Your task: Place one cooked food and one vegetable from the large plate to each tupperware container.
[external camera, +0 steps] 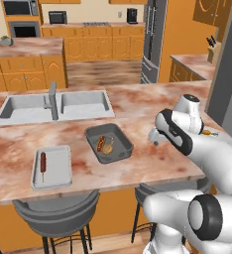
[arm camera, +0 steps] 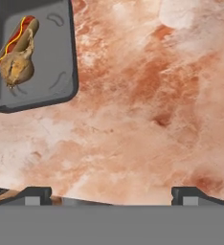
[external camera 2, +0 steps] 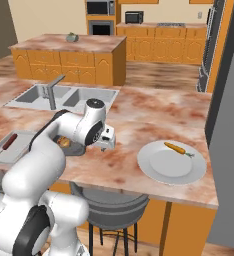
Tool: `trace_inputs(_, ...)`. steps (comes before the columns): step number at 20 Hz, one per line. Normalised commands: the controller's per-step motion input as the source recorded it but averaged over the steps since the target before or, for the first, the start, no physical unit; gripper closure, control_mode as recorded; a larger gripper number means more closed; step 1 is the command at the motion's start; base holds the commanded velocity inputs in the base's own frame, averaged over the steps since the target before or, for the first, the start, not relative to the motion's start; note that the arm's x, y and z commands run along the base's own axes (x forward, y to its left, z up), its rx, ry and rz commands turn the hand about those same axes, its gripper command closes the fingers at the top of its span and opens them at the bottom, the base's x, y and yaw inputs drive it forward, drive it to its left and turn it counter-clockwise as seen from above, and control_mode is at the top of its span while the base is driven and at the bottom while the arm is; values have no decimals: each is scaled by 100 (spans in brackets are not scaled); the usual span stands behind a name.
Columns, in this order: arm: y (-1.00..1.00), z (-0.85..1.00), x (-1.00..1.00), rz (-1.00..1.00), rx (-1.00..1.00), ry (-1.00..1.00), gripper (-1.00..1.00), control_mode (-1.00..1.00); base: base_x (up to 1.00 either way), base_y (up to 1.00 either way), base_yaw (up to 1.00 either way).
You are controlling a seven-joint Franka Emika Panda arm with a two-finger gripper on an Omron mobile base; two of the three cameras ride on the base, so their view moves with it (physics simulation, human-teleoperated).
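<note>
White and nearly bare, the large plate (external camera 2: pixel 161 167) sits at the right end of the marble counter (external camera 2: pixel 139 120) with a single carrot (external camera 2: pixel 177 148) lying near its far rim, the one item left to move, by my reading. Well to its left stand the two tupperware containers: the deep dark-grey tub (external camera: pixel 109 143), which holds one hot dog (arm camera: pixel 20 34) and one brownish onion-like vegetable (arm camera: pixel 16 69) touching it, and beyond that the shallow light-grey tray (external camera: pixel 51 166), which holds one corn dog (external camera: pixel 42 162) alone. So the tub looks complete with its pair, while the tray lacks its vegetable; the carrot is probably meant for it. The gripper (arm camera: pixel 111 194) hovers over bare counter just beside the tub, between tub and plate, its two finger tips spread wide apart with nothing between them, a sensible stance for heading to the plate empty-handed. Farther out, a double steel sink (external camera: pixel 53 106) with one faucet (external camera: pixel 52 100) lies behind the containers, and two grey stools (external camera: pixel 56 213) tuck under the counter's near edge.
</note>
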Motion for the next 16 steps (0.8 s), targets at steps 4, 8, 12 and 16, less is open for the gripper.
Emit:
trace_inputs(4,0,0,0,0,0,0,-100,100,100,-69,-12)
trace_inputs(8,0,0,0,0,0,0,-100,100,100,-44,-23)
trace_inputs(12,-21,-1,49,-6,0,6,-100,-100,50,-17,-10)
trace_inputs(16,-78,0,56,10,-10,7,-100,-100,0,0,0)
